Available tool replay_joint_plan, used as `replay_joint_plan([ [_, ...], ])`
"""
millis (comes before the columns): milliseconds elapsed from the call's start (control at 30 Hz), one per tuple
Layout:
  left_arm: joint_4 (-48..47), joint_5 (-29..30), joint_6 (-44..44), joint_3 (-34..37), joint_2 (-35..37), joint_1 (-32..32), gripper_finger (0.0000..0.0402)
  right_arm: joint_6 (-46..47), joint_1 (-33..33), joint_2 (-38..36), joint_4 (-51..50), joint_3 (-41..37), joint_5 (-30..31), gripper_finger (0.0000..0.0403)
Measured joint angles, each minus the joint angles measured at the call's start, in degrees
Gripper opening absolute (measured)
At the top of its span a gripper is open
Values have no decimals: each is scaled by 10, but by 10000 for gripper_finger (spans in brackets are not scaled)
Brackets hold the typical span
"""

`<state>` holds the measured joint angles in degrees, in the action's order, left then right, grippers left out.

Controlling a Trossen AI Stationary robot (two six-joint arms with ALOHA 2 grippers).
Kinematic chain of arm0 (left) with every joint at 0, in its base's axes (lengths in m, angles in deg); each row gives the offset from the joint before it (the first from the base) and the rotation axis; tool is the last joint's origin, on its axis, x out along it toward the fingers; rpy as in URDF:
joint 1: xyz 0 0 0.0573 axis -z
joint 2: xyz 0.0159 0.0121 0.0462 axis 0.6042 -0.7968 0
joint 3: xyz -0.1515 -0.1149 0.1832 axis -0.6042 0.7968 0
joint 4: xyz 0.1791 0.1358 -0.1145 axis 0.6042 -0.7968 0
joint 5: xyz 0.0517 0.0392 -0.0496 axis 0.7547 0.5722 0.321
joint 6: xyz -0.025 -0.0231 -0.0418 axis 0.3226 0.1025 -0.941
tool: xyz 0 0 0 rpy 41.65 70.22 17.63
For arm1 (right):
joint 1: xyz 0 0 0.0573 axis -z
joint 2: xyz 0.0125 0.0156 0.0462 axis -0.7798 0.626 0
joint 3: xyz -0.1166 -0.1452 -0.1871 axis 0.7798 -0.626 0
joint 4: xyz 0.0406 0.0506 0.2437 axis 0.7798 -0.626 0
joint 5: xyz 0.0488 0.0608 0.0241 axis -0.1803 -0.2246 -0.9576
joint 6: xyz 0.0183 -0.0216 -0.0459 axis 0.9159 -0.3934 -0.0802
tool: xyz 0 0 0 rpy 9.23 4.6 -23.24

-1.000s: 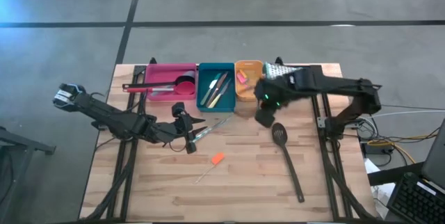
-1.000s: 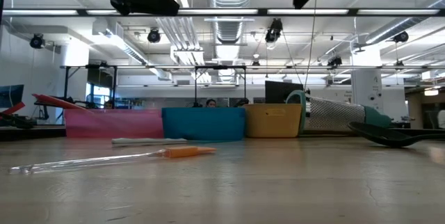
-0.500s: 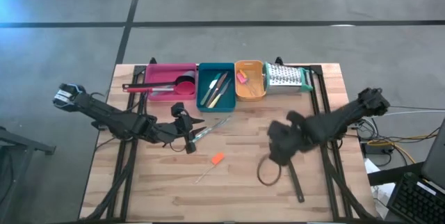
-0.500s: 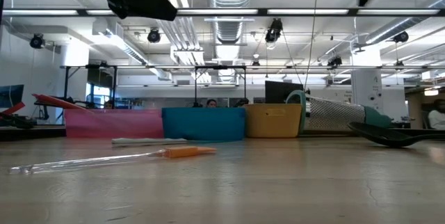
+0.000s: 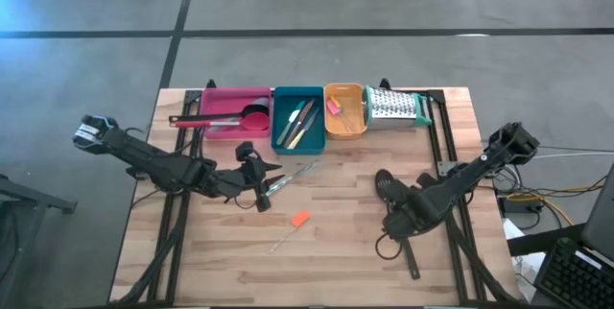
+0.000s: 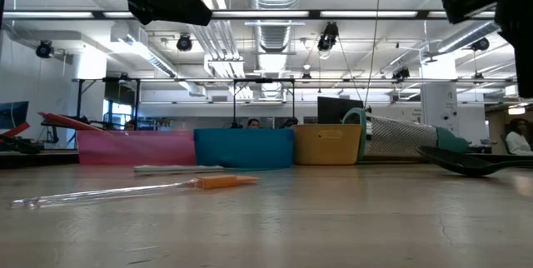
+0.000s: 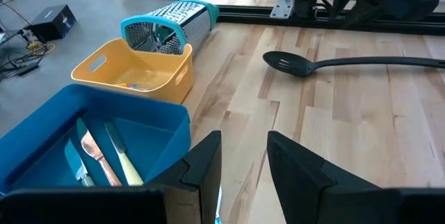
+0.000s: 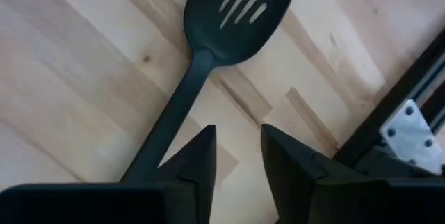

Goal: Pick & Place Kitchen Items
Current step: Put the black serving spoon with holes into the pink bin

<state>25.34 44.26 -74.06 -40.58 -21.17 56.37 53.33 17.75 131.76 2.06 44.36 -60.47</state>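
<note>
1. Nearest you in the low view lies the clear-handled tool with the orange tip (image 6: 221, 181), just where it lay a second ago.
2. Your right gripper (image 5: 398, 225) has swung away from the trays and now hangs over the handle of the black slotted spoon (image 5: 385, 184), which has not shifted.
3. The right wrist view shows those fingers (image 8: 189, 161): parted, empty, with the spoon's handle running under the gap.
4. Your left gripper (image 5: 257, 184) has not moved; it sits mid-table by the thin utensil (image 5: 293, 175). Its wrist view shows a narrow gap between the fingers (image 7: 205, 165) with nothing in it, so it holds nothing.
5. Farther back, the pink tray (image 5: 219, 103), teal tray (image 5: 283, 93) and orange tray (image 5: 350, 131) stand in a row; the left wrist view shows knives (image 7: 97, 158) in the teal one.
6. The grater (image 5: 395, 106) is uncovered again beside the orange tray.
</note>
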Motion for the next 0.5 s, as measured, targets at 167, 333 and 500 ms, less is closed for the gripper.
replay_joint_plan([
  [167, 0, 0, 0, 0, 0, 0, 122, 9, 1, 0, 23, -38, -3, 142],
  [333, -1, 0, 0, 2, 0, 0, 122, 18, 12, 0, 50, -70, -3, 176],
  [500, -1, 0, 0, 12, 0, 0, 122, -15, 30, 0, 127, -90, -24, 201],
])
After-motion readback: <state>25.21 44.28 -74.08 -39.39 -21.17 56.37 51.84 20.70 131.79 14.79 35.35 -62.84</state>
